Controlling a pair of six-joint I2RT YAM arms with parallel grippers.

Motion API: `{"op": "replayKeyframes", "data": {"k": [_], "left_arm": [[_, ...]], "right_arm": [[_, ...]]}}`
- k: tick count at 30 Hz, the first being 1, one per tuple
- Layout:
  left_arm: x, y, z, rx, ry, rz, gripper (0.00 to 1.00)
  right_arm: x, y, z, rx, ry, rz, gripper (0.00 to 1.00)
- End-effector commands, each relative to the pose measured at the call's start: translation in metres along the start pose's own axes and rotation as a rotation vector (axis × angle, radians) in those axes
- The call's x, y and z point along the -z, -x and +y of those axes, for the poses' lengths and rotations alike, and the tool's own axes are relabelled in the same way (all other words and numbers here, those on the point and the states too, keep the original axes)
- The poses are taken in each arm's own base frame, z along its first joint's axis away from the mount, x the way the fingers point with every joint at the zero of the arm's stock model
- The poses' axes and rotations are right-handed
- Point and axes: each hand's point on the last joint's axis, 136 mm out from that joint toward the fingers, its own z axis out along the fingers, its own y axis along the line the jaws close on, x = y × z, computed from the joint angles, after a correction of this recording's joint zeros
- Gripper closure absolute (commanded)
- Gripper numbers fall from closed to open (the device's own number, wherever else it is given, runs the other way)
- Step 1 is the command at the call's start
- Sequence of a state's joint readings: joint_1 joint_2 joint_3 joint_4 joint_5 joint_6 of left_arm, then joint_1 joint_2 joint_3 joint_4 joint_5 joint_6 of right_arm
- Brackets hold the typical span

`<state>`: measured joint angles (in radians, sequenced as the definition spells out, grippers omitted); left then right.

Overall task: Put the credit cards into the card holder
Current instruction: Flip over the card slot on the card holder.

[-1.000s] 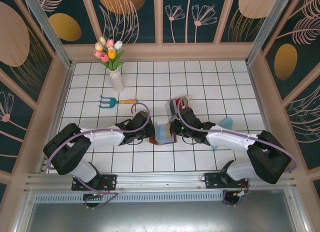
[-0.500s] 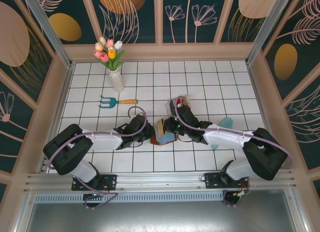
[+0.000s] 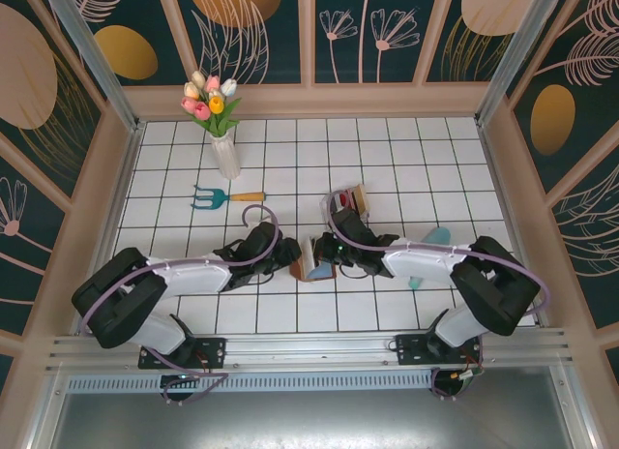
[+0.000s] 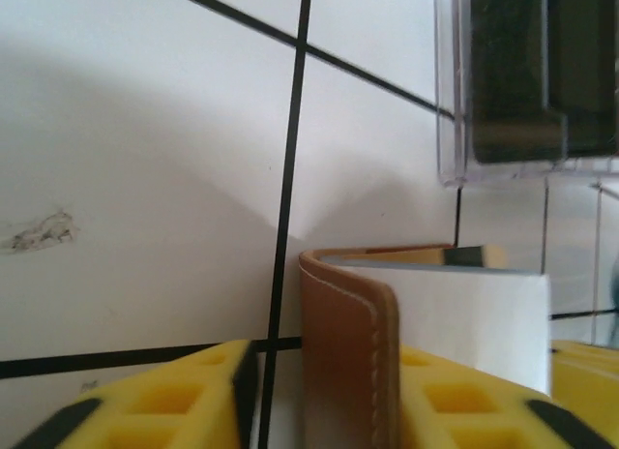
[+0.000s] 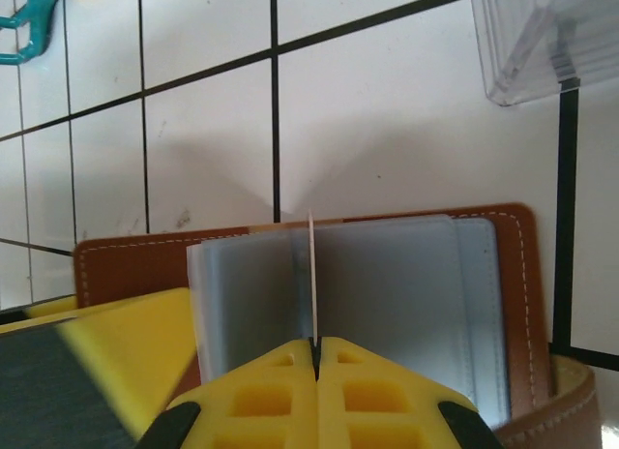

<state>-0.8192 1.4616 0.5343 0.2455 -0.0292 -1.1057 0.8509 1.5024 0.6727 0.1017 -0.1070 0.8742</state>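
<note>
Right wrist view: the right jaws are pressed fully together on a credit card. It shows edge-on as a thin pale line, upright over the open card holder at its clear inner sleeves. Left wrist view: the left jaws stand parted on either side of the card holder's raised leather flap, with a gap on one side, so they are not clamped on it. Top external view: the card holder lies on the white tiled worktop at lower centre, between both arms.
</note>
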Motion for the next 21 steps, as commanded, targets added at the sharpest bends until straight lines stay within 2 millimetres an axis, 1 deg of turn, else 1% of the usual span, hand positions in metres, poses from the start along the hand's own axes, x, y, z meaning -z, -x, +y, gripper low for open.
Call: {"op": "replayKeyframes", "data": {"k": [1,2,4,5,6,8,9,12,16,19,21], "left_arm": [[0.008,0.003,0.010,-0.009,0.040,-0.029,0.52],[0.009,0.003,0.010,-0.008,0.040,-0.030,0.51],[0.009,0.003,0.010,-0.012,0.036,-0.031,0.59],[0.009,0.003,0.010,-0.014,0.037,-0.029,0.66],[0.008,0.002,0.011,-0.017,0.041,-0.027,0.77],[0.006,0.000,0.011,-0.012,0.034,-0.021,0.93],[0.004,0.000,0.013,-0.007,0.033,-0.021,1.00],[-0.001,-0.004,0.014,0.003,0.022,-0.010,1.00],[-0.009,-0.009,0.008,0.036,-0.024,0.012,1.00],[-0.015,-0.010,0.003,0.058,-0.054,0.020,1.00],[-0.016,-0.010,0.004,0.065,-0.052,0.018,1.00]], "right_arm": [[-0.004,0.001,0.010,0.005,0.016,0.007,0.97],[-0.005,0.001,0.011,0.009,0.020,0.009,0.97],[-0.004,0.002,0.015,0.012,0.029,0.009,0.98],[-0.002,0.003,0.018,0.014,0.039,0.005,0.98],[0.000,0.005,0.021,0.014,0.051,-0.001,0.98],[0.006,0.009,0.030,0.017,0.082,-0.017,0.98],[0.009,0.011,0.034,0.018,0.099,-0.025,0.98],[0.014,0.014,0.040,0.020,0.126,-0.035,0.98],[0.015,0.011,0.041,0.008,0.144,-0.030,0.98],[0.007,0.007,0.030,-0.005,0.103,-0.014,0.98],[0.002,0.003,0.020,-0.013,0.070,-0.007,0.99]]}}
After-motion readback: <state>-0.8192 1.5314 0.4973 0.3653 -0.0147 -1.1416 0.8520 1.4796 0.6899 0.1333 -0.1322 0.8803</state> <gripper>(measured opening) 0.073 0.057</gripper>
